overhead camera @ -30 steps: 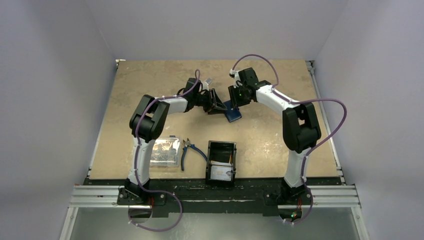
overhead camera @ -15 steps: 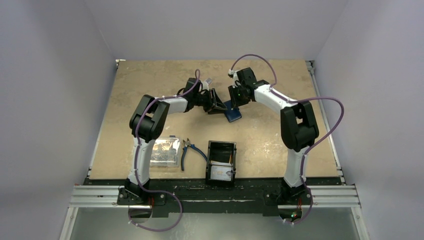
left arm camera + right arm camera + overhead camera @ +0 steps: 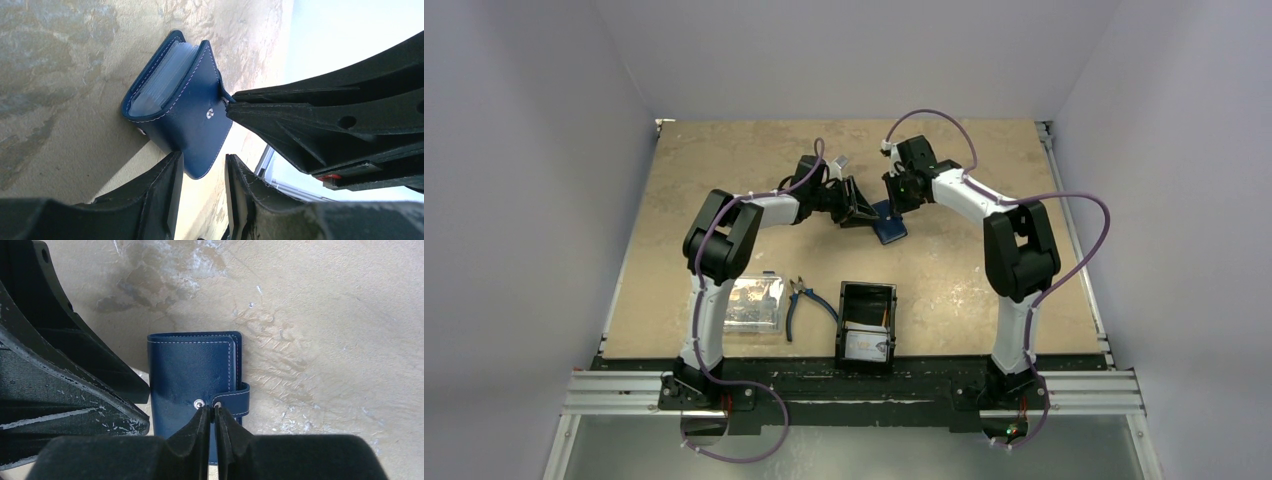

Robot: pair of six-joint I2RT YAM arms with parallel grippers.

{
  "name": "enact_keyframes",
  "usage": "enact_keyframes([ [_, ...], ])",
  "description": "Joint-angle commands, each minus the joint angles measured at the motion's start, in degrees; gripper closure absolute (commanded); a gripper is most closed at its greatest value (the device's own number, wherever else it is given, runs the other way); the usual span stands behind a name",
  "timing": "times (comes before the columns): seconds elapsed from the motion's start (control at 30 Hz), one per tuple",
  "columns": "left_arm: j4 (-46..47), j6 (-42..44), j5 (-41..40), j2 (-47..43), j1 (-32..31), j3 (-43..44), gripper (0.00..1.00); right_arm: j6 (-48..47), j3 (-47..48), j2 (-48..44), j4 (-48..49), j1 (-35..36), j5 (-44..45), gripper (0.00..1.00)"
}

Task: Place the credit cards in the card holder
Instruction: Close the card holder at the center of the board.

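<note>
Card holder: you see the navy blue card holder (image 3: 192,365) lying folded on the table (image 3: 984,170), beyond the far end of the black tray (image 3: 842,310) and well apart from it.
Strap: its strap (image 3: 235,396) comes around one long edge and ends at the metal snap (image 3: 199,402) on the top face.
Right gripper: your right gripper (image 3: 210,412) has the fingertips almost pressed together, pinching the end of the strap just beside the snap.
Left gripper: your left gripper (image 3: 202,167) has the fingers apart, with one corner of the card holder between them and close to both. You cannot tell if they press on it.
Credit card: a white credit card (image 3: 867,346) lies inside the black tray, at its near end.
Other things: blue-handled pliers (image 3: 804,303) lie just left of the black tray, and a clear box (image 3: 754,303) lies further left.
</note>
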Motion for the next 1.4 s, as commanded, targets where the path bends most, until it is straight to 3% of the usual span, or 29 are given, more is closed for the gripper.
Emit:
enact_keyframes([
  [0.0, 2.59, -0.58, 1.1, -0.24, 0.43, 0.23, 0.61, -0.65, 2.17, -0.54, 0.07, 0.31, 0.1, 0.87],
  [0.17, 2.81, -0.8, 1.08, -0.06, 0.43, 0.26, 0.61, -0.24, 1.79, -0.91, 0.33, 0.3, -1.31, 1.0],
  [0.67, 2.57, -1.2, 0.33, 1.91, 0.61, 0.13, 0.62, -0.92, -0.71, -1.33, 0.63, -3.02, -12.11, 1.0],
  [1.37, 3.56, -1.97, 0.74, 1.81, 0.69, 0.04, 0.63, -2.46, -0.45, 1.92, 0.21, -3.75, -19.12, 1.0],
])
